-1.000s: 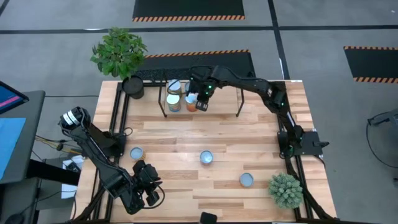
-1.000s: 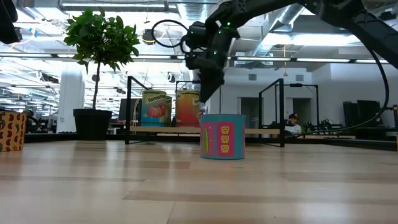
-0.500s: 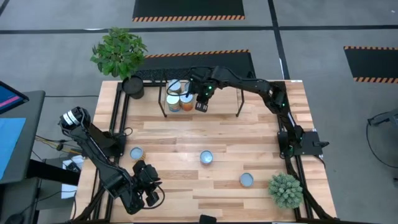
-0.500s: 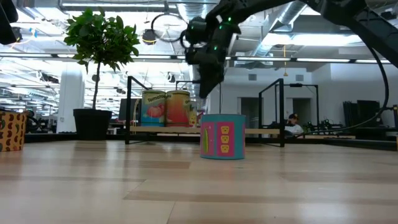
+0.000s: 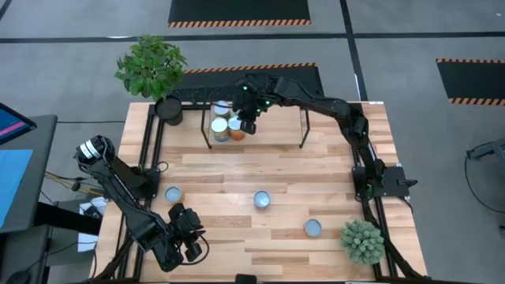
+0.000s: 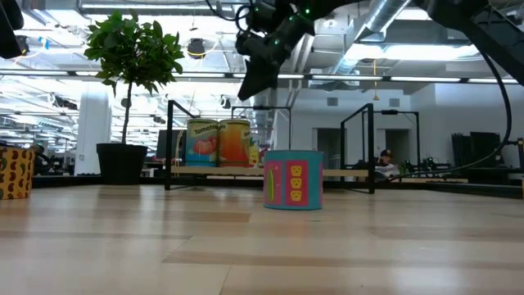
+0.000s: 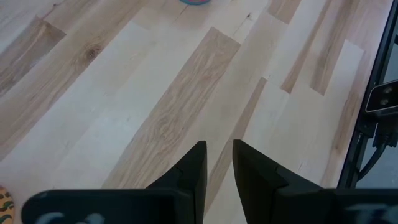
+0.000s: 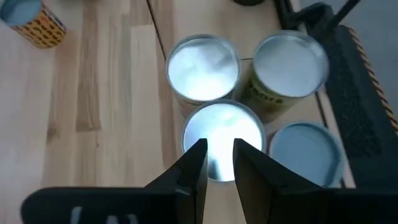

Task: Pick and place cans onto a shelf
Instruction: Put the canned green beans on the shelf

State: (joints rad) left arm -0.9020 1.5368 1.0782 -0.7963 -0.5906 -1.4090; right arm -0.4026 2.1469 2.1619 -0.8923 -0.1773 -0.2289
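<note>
Several cans stand in a cluster at the left end of the shelf (image 5: 276, 132), among them a tomato-label can (image 6: 202, 142) and an orange can (image 6: 235, 142); their pale tops (image 8: 203, 65) show in the right wrist view. My right gripper (image 6: 243, 96) hangs above that cluster, slanting down, part open and empty, over one silvery top (image 8: 249, 134). On the table stand three more cans (image 5: 173, 194), (image 5: 261, 199), (image 5: 313, 228). My left gripper (image 7: 219, 146) waits part open over bare boards at the near left.
A potted plant (image 5: 151, 67) stands at the far left corner and a small green bush (image 5: 363, 241) at the near right. Black arm-mount frames (image 5: 150, 150) run along both table sides. The shelf's right half (image 5: 280, 126) holds nothing.
My right gripper first went toward the table's left beside the orange can, which slid along the shelf up against the tomato can. The gripper then rose and tipped, coming clear above the cans. The left arm kept still.
</note>
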